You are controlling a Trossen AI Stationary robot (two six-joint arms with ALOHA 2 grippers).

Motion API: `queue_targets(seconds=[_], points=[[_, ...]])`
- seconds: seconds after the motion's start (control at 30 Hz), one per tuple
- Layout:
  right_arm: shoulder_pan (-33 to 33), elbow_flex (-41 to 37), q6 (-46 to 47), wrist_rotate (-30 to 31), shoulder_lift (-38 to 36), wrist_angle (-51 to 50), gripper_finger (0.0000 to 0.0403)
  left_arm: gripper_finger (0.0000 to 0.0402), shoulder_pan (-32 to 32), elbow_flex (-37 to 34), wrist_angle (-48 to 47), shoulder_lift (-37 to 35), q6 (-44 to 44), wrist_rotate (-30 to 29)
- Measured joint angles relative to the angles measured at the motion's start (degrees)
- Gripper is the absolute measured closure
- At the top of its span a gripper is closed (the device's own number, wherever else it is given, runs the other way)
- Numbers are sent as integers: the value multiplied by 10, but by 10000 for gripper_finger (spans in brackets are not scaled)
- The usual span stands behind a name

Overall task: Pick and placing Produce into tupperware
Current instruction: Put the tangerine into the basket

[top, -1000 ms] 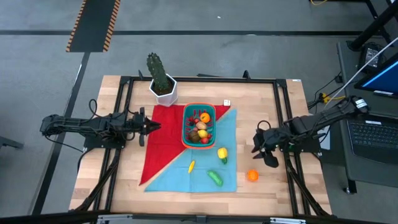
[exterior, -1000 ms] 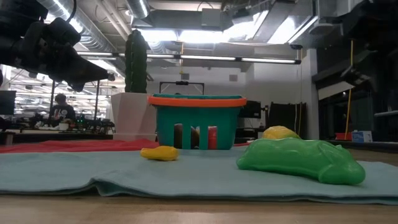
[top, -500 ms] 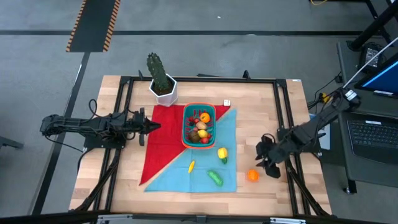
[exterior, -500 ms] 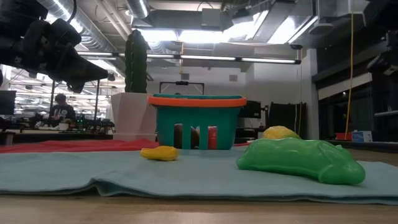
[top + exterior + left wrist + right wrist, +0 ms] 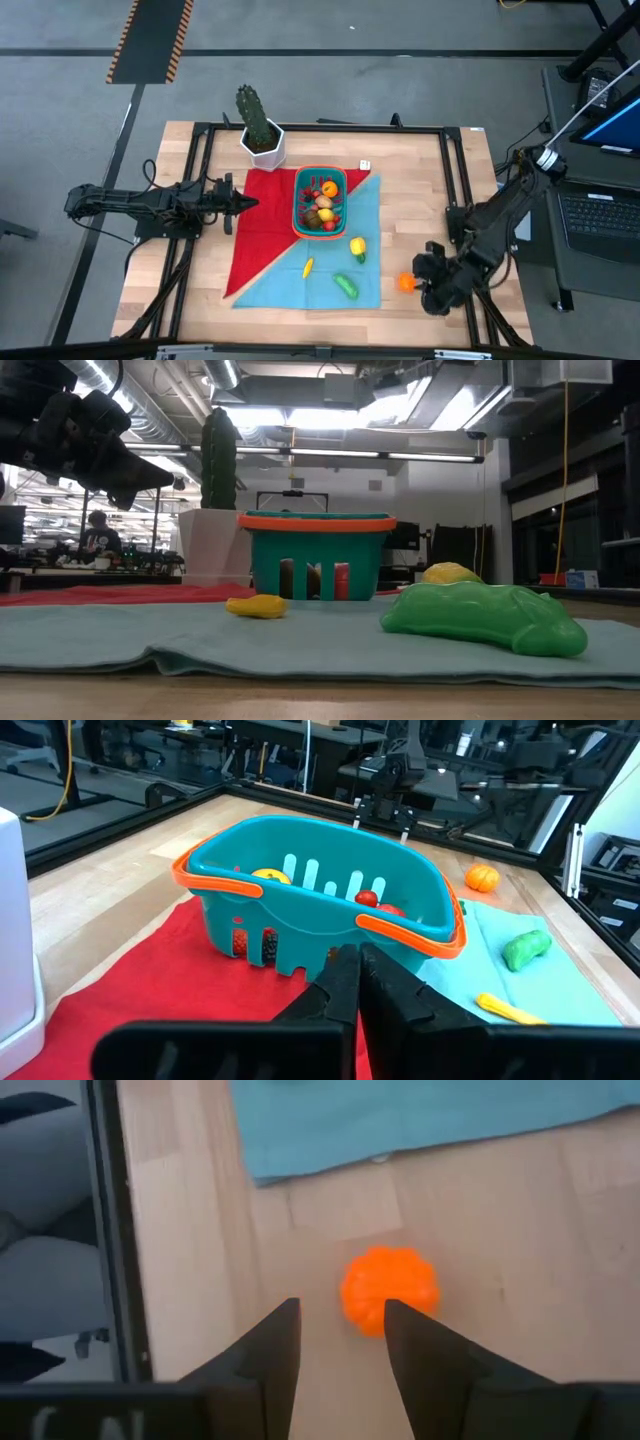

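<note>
The teal tupperware (image 5: 320,200) with an orange rim stands on a red and blue cloth (image 5: 270,245) and holds several produce pieces. A yellow piece (image 5: 357,247), a small yellow one (image 5: 308,267) and a green one (image 5: 346,286) lie on the blue half. An orange piece (image 5: 405,282) lies on bare wood off the cloth's right edge. My right gripper (image 5: 340,1335) hovers open just to its right, pointing steeply down; the orange piece (image 5: 390,1290) sits just beyond its fingertips, not between them. My left gripper (image 5: 355,980) is shut and empty, level, left of the tupperware (image 5: 320,900).
A tall green cactus in a white pot (image 5: 260,130) stands at the far edge behind the cloth. Black frame rails (image 5: 460,200) run along the table's sides. A small white item (image 5: 365,165) lies right of the tupperware's far end. Bare wood lies between cloth and right rail.
My right gripper has swung toward the table's near edge, from beside the right rail at mid-table down to the orange piece, turning as it went. Its fingers stay apart. The produce and the tupperware have not moved.
</note>
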Motion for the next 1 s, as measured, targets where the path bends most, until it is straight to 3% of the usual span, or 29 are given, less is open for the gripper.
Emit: queue_targets(seconds=[0.27,0.7,0.83,1.0], points=[[18,64,24,26,92,-63,255,375,0,0,0,0,1,0],[14,65,6,24,113,-64,252,344,0,0,0,0,5,0],[14,65,7,24,113,-61,223,337,0,0,0,0,5,0],[14,65,4,33,113,-61,157,328,0,0,0,0,5,0]])
